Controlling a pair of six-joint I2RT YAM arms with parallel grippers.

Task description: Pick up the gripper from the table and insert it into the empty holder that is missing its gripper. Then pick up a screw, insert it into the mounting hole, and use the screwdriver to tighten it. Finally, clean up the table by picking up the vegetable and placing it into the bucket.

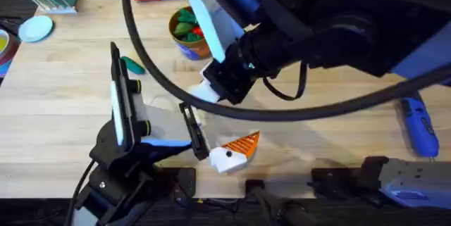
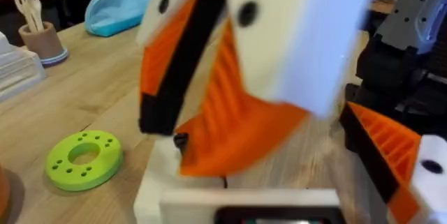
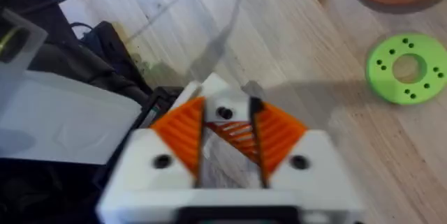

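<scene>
Orange ribbed pads (image 3: pixel 276 137) on the right arm's fingers (image 3: pixel 225 116) stand almost closed, with only a narrow slot between them. A white gripper piece with an orange ribbed pad sits in that slot, apparently pinched on both sides. It looks to be held this way with its white end, marked by a dark hole, lying just ahead of the fingertips.

From above, the right arm reaches across the middle of the worktop (image 1: pixel 56 113), hanging low over that spot. The screwdriver (image 1: pixel 417 124) lies near the worktop's right edge, well apart from the work, and the vegetable (image 1: pixel 132 65) rests further back on the left, so both later steps seem untouched.
</scene>
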